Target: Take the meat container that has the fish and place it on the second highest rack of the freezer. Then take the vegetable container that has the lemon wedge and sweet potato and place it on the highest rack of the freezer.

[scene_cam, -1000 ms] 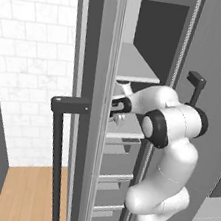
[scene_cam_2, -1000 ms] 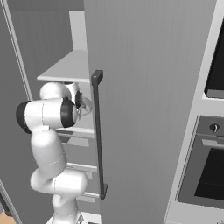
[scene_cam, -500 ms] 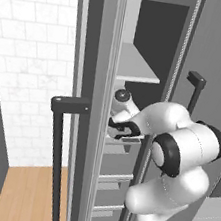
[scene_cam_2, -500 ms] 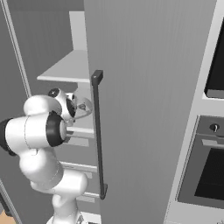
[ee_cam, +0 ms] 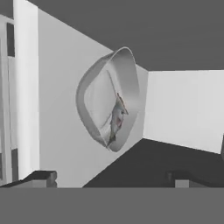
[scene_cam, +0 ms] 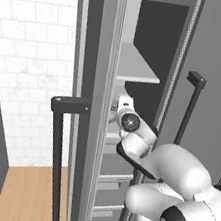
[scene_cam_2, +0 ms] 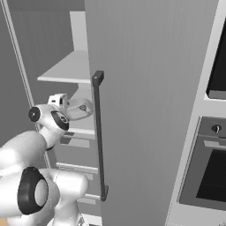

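The meat container (ee_cam: pixel 109 101), a light-grey rounded tub, rests on the second highest rack (scene_cam_2: pixel 82 131) of the freezer (scene_cam_2: pixel 145 88). The small silvery fish (ee_cam: pixel 117 118) lies inside it. The hand view is rolled, so the tub looks tipped on its side. In the right base view the meat container (scene_cam_2: pixel 82 109) sits just right of my hand. My gripper (ee_cam: pixel 111 178) is open, with its fingertips (ee_cam: pixel 42 177) apart and drawn back from the tub, touching nothing. The highest rack (scene_cam: pixel 137 69) is bare. The vegetable container is out of view.
The open freezer door (scene_cam: pixel 219 74) with its dark bar handle (scene_cam_2: pixel 99 137) stands close on the arm's right. Another dark handle (scene_cam: pixel 58 150) stands at the left. A black-glass wall oven (scene_cam_2: pixel 212 176) is further right. Grey drawers (scene_cam: pixel 113 184) lie below the racks.
The gripper has gone from shut to open and let go of the meat container, which stays on the rack. The hand has drawn back and the arm's elbow has dropped low.
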Tool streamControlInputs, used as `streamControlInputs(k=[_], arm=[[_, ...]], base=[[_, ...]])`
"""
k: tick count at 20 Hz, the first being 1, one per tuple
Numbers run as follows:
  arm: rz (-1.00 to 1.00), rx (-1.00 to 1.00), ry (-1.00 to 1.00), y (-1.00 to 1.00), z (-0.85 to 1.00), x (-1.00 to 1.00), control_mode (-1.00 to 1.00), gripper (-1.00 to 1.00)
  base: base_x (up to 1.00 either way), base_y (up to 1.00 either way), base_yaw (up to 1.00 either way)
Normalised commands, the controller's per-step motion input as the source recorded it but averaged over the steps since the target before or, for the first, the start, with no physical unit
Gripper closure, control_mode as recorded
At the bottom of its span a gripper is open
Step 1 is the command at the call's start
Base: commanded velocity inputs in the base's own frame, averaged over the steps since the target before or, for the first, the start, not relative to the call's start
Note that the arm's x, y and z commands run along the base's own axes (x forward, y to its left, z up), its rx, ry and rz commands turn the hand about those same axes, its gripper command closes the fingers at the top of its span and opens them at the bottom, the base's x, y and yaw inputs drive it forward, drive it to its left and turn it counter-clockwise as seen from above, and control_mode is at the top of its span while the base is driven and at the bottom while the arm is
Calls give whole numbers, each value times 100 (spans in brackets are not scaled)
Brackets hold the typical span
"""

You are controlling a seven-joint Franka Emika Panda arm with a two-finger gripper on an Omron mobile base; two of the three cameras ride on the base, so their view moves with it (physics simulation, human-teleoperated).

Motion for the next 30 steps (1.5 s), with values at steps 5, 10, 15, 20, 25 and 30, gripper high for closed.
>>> streamControlInputs(k=[5,10,15,20,25,30], arm=[[0,15,11,-18,100,-89,-100,-100],[0,13,40,-15,90,-76,-100,-100],[-3,1,30,0,31,-100,-100,-100],[-12,1,-9,0,-5,-100,-100,-100],[-7,2,-18,-22,-13,-88,-100,-100],[0,1,-5,-27,-14,-25,-100,-100]], base=[[0,0,0],[0,0,0],[0,0,0],[0,0,0],[0,0,0],[0,0,0]])
